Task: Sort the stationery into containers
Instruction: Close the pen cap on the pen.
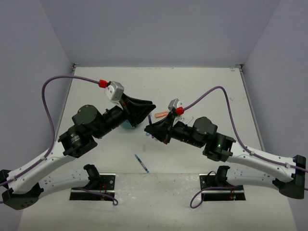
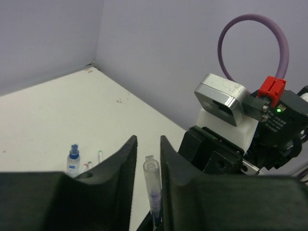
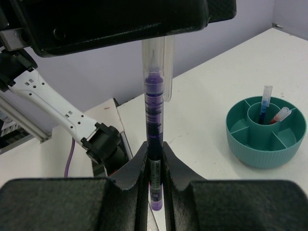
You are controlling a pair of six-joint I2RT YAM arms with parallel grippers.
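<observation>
My right gripper (image 3: pixel 154 153) is shut on a purple pen (image 3: pixel 154 120), which stands up out of its jaws with a clear cap on top. My left gripper (image 2: pixel 148 144) is around that clear cap (image 2: pixel 152 178). The cap rests against one finger, and a gap shows on the other side. In the top view both grippers (image 1: pixel 147 117) (image 1: pixel 153 128) meet above mid-table. The teal organizer (image 3: pixel 262 156) holds a blue pen (image 3: pixel 264 103) and a red-tipped pen (image 3: pixel 280 115) in its central cup.
A blue-capped clear bottle (image 2: pixel 73 160) and a few thin pens (image 2: pixel 99 156) lie on the table beyond my left fingers. A blue pen (image 1: pixel 142 163) lies near the front edge. An orange marker (image 1: pixel 162 114) lies beside the right wrist. The organizer (image 1: pixel 127 126) is mostly hidden behind the left arm.
</observation>
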